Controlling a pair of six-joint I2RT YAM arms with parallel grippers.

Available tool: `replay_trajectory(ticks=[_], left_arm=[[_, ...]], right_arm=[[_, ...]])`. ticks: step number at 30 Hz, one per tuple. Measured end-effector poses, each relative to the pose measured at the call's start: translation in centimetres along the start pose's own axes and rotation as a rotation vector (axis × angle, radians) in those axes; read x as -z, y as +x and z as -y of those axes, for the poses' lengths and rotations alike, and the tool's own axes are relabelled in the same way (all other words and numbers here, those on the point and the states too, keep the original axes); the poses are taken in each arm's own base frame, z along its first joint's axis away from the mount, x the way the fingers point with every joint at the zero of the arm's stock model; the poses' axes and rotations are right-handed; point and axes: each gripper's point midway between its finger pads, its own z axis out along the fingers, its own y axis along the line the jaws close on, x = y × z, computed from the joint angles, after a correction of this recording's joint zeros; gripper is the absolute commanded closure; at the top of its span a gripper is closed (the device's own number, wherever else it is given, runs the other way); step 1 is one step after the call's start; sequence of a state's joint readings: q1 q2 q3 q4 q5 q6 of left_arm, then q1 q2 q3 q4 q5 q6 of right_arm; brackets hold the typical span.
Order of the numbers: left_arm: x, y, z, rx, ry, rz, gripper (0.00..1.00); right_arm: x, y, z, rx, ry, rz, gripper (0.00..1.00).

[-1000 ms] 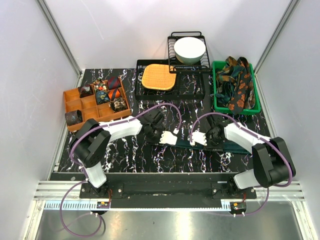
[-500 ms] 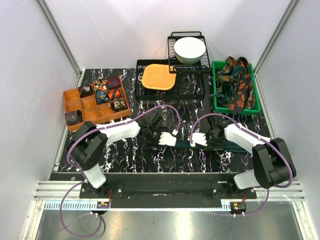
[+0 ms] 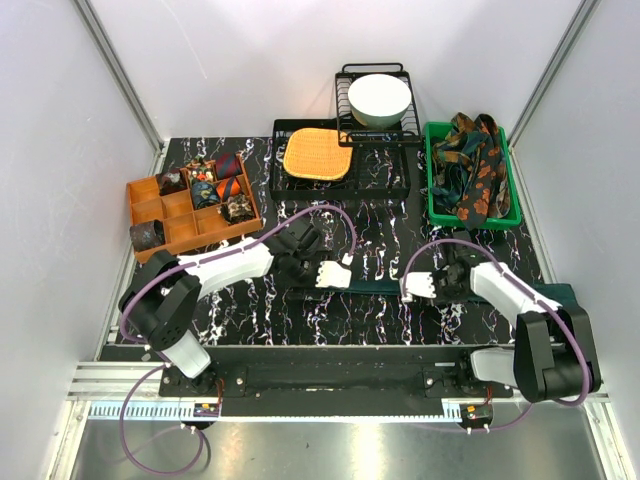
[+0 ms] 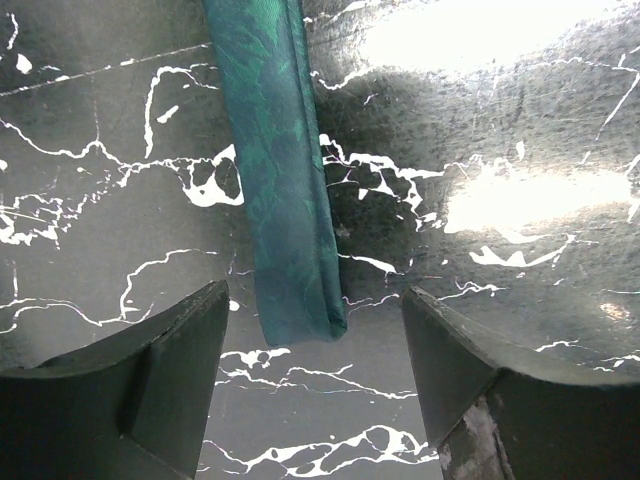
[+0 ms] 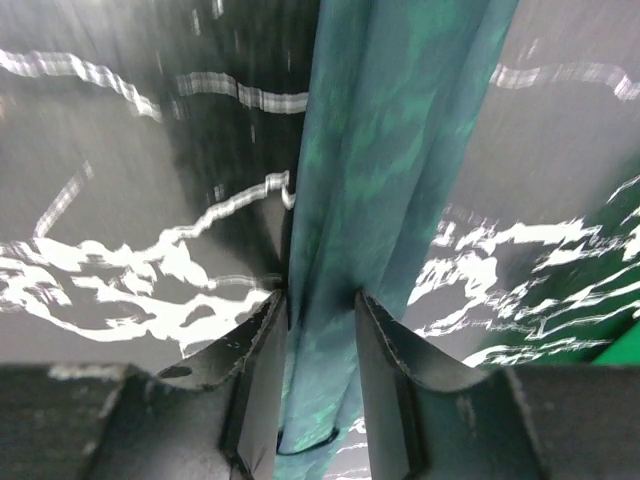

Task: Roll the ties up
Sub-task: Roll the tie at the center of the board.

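A plain dark teal tie (image 3: 378,287) lies flat across the black marble table, running right past my right arm to its wide end (image 3: 556,295). In the left wrist view its narrow end (image 4: 292,215) stops at my left gripper (image 4: 315,395). That gripper (image 3: 333,273) is open, with the tie's end between its fingertips (image 4: 175,375). My right gripper (image 3: 418,285) is shut on the tie. The right wrist view shows the bunched fabric (image 5: 395,150) pinched between the two fingers (image 5: 262,365).
An orange divided box (image 3: 150,210) at the left holds several rolled ties (image 3: 212,180), with one dark roll (image 3: 148,235) at its corner. A green bin (image 3: 433,200) at the back right holds patterned ties (image 3: 478,170). Behind are a black tray (image 3: 385,185) with an orange mat (image 3: 318,154) and a wire rack with a white bowl (image 3: 378,98).
My left gripper has opened and let go of the tie's narrow end. My right gripper has moved right, drawing the tie along the table with it.
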State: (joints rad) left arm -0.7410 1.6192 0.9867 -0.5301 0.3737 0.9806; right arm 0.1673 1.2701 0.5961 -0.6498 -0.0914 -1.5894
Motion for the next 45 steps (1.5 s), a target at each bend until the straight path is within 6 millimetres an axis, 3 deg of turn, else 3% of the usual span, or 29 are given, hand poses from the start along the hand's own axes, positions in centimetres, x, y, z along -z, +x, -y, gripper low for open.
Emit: replay_trajectory(ticks=[2, 5, 7, 10, 16, 23, 29, 38, 42, 45], left_arm=[[0.0, 0.0, 0.0, 0.007, 0.001, 0.0, 0.27], [0.0, -0.1, 0.1, 0.017, 0.003, 0.003, 0.25], [0.0, -0.1, 0.1, 0.028, 0.004, 0.008, 0.23], [0.2, -0.2, -0.1, 0.053, 0.005, 0.02, 0.2], [0.4, -1.1, -1.5, 0.066, 0.0, 0.042, 0.18], [0.2, -1.1, -1.5, 0.071, 0.009, 0.04, 0.17], [0.3, -0.7, -1.7, 0.083, 0.005, 0.036, 0.18], [0.6, 0.0, -2.0, 0.103, 0.001, 0.03, 0.19], [0.6, 0.0, -1.9, 0.102, 0.004, 0.028, 0.2], [0.6, 0.0, -1.9, 0.103, 0.004, 0.028, 0.2]], right_arm=[[0.1, 0.9, -0.1, -0.004, -0.003, -0.011, 0.58], [0.3, 1.8, -0.2, -0.002, -0.008, -0.02, 0.44], [0.5, 1.8, -0.4, -0.006, -0.02, -0.015, 0.29], [1.1, 1.1, -1.3, -0.045, -0.071, 0.022, 0.2], [3.6, -1.6, 1.1, -0.166, -0.078, 0.152, 0.17], [1.8, -5.1, 2.3, -0.287, -0.21, 0.239, 0.3], [0.3, -7.2, 2.2, -0.313, -0.279, 0.247, 0.51], [-1.4, -6.1, 1.8, -0.278, -0.23, 0.204, 0.66], [-1.4, -5.4, 1.8, -0.248, -0.184, 0.205, 0.67], [-1.2, -3.7, 1.6, -0.259, -0.163, 0.19, 0.67]])
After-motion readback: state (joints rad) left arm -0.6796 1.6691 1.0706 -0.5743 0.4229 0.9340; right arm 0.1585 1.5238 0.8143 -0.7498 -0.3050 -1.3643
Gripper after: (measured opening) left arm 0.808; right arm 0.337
